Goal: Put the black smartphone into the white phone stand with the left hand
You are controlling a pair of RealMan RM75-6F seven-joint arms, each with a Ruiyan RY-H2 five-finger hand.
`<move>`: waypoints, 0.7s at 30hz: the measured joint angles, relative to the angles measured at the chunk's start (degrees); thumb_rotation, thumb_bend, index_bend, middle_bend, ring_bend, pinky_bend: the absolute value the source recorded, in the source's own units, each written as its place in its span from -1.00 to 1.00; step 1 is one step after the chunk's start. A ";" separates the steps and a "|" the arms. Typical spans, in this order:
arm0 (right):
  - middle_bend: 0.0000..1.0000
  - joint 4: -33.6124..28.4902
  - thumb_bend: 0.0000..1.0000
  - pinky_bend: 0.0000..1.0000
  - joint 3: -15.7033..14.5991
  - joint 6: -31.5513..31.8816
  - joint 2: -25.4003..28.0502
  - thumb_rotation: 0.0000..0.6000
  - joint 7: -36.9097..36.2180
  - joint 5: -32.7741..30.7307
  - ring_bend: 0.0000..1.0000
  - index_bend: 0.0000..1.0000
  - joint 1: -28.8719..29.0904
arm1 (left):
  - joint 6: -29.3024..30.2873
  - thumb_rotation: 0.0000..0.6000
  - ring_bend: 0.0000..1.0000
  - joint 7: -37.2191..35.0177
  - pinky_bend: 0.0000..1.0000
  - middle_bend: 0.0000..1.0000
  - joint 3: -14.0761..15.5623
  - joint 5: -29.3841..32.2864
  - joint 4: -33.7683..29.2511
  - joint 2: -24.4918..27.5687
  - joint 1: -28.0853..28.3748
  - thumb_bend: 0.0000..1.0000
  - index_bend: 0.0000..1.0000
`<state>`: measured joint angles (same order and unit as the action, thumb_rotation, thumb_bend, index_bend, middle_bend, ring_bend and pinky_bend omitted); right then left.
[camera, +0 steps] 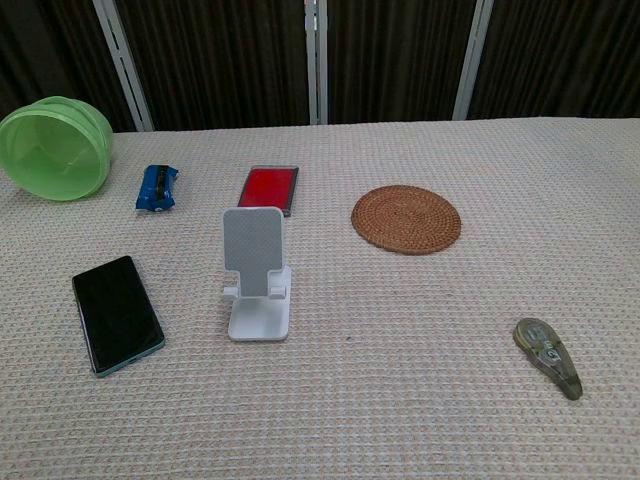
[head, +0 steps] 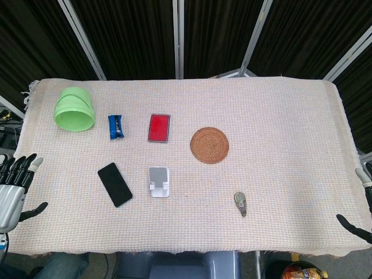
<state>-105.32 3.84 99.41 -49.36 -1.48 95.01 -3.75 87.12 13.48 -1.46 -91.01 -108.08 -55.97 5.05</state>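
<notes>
Nothing of the task is done yet. The black smartphone [head: 114,184] lies flat, screen up, on the cloth-covered table [head: 279,116], toward the near left corner and untouched. The white phone stand [head: 158,181] sits upright just beside it, toward the middle of the near edge, its cradle empty and its backrest tilted away. All of the work is left: reaching in, lifting the phone off the cloth, tipping it upright and seating it on the stand's lip.

The left hand [head: 14,186] hangs at the left edge of the table, near the front corner and well apart from the phone. Its fingers point away from the robot and lie spread, with the thumb held out to the side; it holds nothing. The chest view does not show it.

Of the right hand [head: 361,203] only a sliver shows at the right edge, but it is open, its thumb and finger spread apart, and it holds nothing.

Further back lie a green bowl [head: 74,108] on its side, a blue packet [head: 116,126], a red case [head: 158,128] and a woven coaster [head: 209,145]; a correction-tape roller [head: 240,203] rests nearer the front right.
</notes>
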 measured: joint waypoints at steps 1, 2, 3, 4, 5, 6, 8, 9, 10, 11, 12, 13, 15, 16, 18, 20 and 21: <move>-1.00 0.02 -1.00 -1.00 0.01 0.01 -0.03 1.00 0.13 -0.01 -1.00 -1.00 -0.01 | 0.03 1.00 -1.00 0.02 -1.00 -1.00 0.00 -0.07 0.01 0.01 0.00 -1.00 -1.00; -1.00 0.03 -1.00 -1.00 0.01 -0.02 -0.05 1.00 0.30 -0.03 -1.00 -1.00 -0.02 | 0.07 1.00 -1.00 0.03 -1.00 -1.00 -0.01 -0.18 0.03 0.02 0.00 -1.00 -1.00; -1.00 0.00 -1.00 -1.00 -0.01 -0.09 -0.06 1.00 0.37 -0.04 -1.00 -1.00 -0.01 | 0.15 1.00 -1.00 0.05 -1.00 -1.00 -0.01 -0.35 0.10 0.02 0.00 -1.00 -1.00; -1.00 -0.03 -1.00 -1.00 -0.04 -0.16 -0.05 1.00 0.42 -0.04 -1.00 -1.00 -0.01 | 0.22 1.00 -1.00 0.07 -1.00 -1.00 -0.01 -0.51 0.18 0.00 0.01 -1.00 -1.00; -1.00 -0.07 -1.00 -1.00 -0.08 -0.28 -0.02 1.00 0.53 -0.06 -1.00 -1.00 0.00 | 0.28 1.00 -1.00 0.10 -1.00 -1.00 0.00 -0.67 0.31 -0.02 0.01 -1.00 -1.00; -1.00 -0.09 -1.00 -1.00 -0.12 -0.39 0.00 1.00 0.64 -0.09 -1.00 -1.00 0.01 | 0.33 1.00 -1.00 0.12 -1.00 -1.00 0.01 -0.83 0.49 -0.08 0.02 -1.00 -1.00; -1.00 -0.12 -1.00 -1.00 -0.22 -0.67 0.02 1.00 0.81 -0.20 -1.00 -1.00 0.02 | 0.22 1.00 -1.00 0.16 -1.00 -1.00 0.02 -0.89 0.75 -0.19 0.09 -1.00 -1.00; -1.00 -0.14 -1.00 -1.00 -0.26 -0.81 0.02 1.00 0.84 -0.28 -1.00 -1.00 0.03 | -0.02 1.00 -1.00 0.20 -1.00 -1.00 0.02 -0.87 0.91 -0.29 0.21 -1.00 -1.00; -1.00 -0.16 -1.00 -1.00 -0.29 -0.97 0.03 1.00 0.85 -0.43 -1.00 -1.00 0.04 | -0.31 1.00 -1.00 0.26 -1.00 -1.00 0.00 -0.86 1.10 -0.39 0.37 -1.00 -1.00; -1.00 -0.22 -1.00 -1.00 -0.31 -1.19 0.05 1.00 0.86 -0.65 -1.00 -1.00 0.07 | -0.70 1.00 -1.00 0.32 -1.00 -1.00 -0.03 -0.83 1.32 -0.51 0.60 -1.00 -1.00; -1.00 -0.30 -1.00 -1.00 -0.29 -1.31 0.10 1.00 0.86 -0.79 -1.00 -1.00 0.12 | -1.48 1.00 -1.00 0.40 -1.00 -1.00 -0.09 -0.74 1.70 -0.71 1.04 -1.00 -1.00; -1.00 -0.37 -1.00 -1.00 -0.28 -1.43 0.14 1.00 0.88 -0.88 -1.00 -1.00 0.17 | -2.24 1.00 -1.00 0.45 -1.00 -1.00 -0.17 -0.61 2.03 -0.90 1.45 -1.00 -1.00; -1.00 -0.49 -1.00 -1.00 -0.22 -1.84 0.13 1.00 0.99 -1.20 -1.00 -1.00 0.32 | -4.63 1.00 -1.00 0.49 -1.00 -1.00 -0.44 -0.20 3.05 -1.53 2.82 -1.00 -1.00; -1.00 -0.53 -1.00 -1.00 -0.20 -2.07 0.12 1.00 1.11 -1.40 -1.00 -1.00 0.40 | -5.93 1.00 -1.00 0.50 -0.96 -1.00 -0.61 -0.02 3.68 -1.93 3.62 -1.00 -1.00; -1.00 -0.69 -1.00 -1.00 -0.13 -2.76 0.07 1.00 1.42 -2.00 -1.00 -1.00 0.63 | -9.51 1.00 -1.00 0.53 -0.86 -1.00 -0.97 0.19 5.66 -3.12 5.91 -1.00 -1.00; -1.00 -0.93 -1.00 -1.00 0.00 -3.64 0.02 1.00 1.66 -2.78 -1.00 -1.00 0.97 | -13.14 1.00 -0.99 0.50 -0.76 -1.00 -1.16 0.11 7.76 -4.32 8.24 -1.00 -0.97; -1.00 -1.05 -1.00 -1.00 0.07 -4.02 0.00 1.00 1.73 -3.08 -1.00 -1.00 1.15 | -15.78 1.00 -0.96 0.35 -0.71 -1.00 -1.23 -0.13 9.41 -5.26 10.01 -1.00 -0.92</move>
<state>-106.37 3.91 95.39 -49.36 0.25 91.93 -2.60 71.34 13.83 -2.69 -91.14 -98.67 -61.23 15.06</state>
